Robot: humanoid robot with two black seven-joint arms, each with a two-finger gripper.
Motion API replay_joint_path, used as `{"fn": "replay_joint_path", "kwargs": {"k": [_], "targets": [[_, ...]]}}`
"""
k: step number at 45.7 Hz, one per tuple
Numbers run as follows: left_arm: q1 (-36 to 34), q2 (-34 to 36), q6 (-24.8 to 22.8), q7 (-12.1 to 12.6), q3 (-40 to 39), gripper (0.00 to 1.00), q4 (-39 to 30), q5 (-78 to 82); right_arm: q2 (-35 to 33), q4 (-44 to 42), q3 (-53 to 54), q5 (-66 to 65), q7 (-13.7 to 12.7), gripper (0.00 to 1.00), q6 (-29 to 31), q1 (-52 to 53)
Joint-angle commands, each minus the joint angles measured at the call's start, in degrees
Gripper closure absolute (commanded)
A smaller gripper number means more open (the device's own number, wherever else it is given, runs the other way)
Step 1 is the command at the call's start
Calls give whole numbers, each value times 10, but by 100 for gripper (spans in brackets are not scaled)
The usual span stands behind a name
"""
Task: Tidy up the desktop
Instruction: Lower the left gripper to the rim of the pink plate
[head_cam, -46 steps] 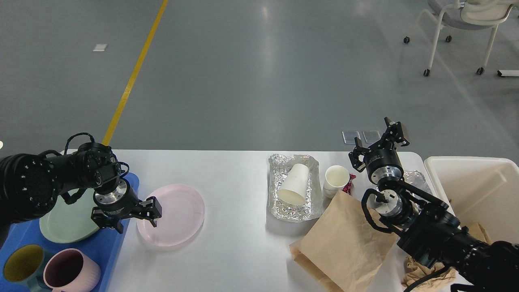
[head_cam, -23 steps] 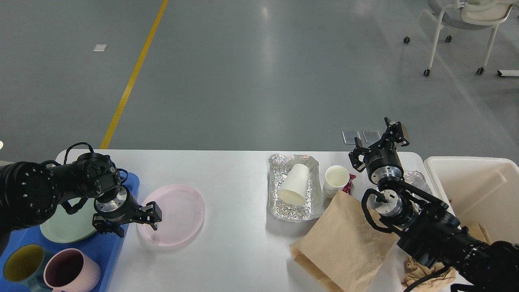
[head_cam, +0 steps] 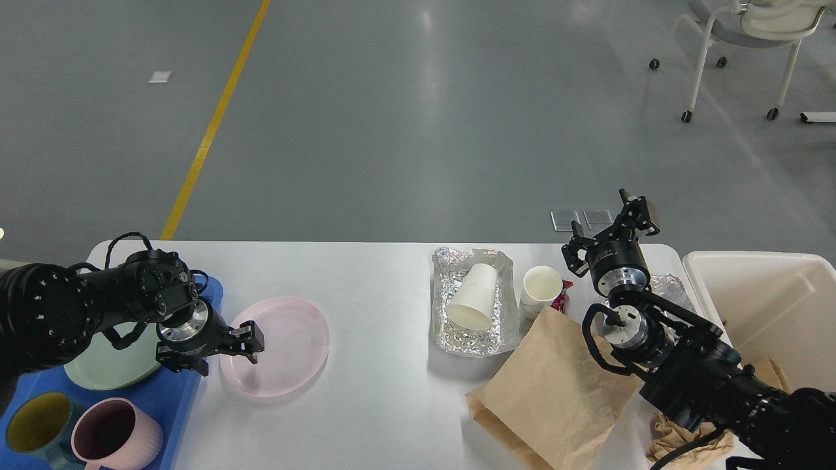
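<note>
Desktop [head_cam: 379, 418] fills the lower view, a stiff, smooth white slab, likely slippery under crockery and nothing to lift; what gets handled is what lies on it. Toward its left edge, the left gripper [head_cam: 251, 344] sits at the rim of the pink plate [head_cam: 287, 343], fingers wide apart, though contact is unclear. A rigid, breakable plate is best pinched there. Toward the right edge, the right gripper [head_cam: 614, 225] hangs with fingers apart, holding nothing.
</note>
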Motion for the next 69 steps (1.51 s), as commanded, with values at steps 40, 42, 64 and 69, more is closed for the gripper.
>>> {"fn": "replay_joint_path", "kwargs": {"k": [40,42,64,69], "targets": [[6,-2,-8,4,-3,55,0,3,0,0,0,0,0,0,0,0],[6,-2,-11,4,-2,58,0,4,0,0,0,0,0,0,0,0],[7,-2,-11,4,0,73,1,6,0,0,0,0,0,0,0,0],[9,-3,-11,4,0,73,1,6,0,0,0,0,0,0,0,0]]}}
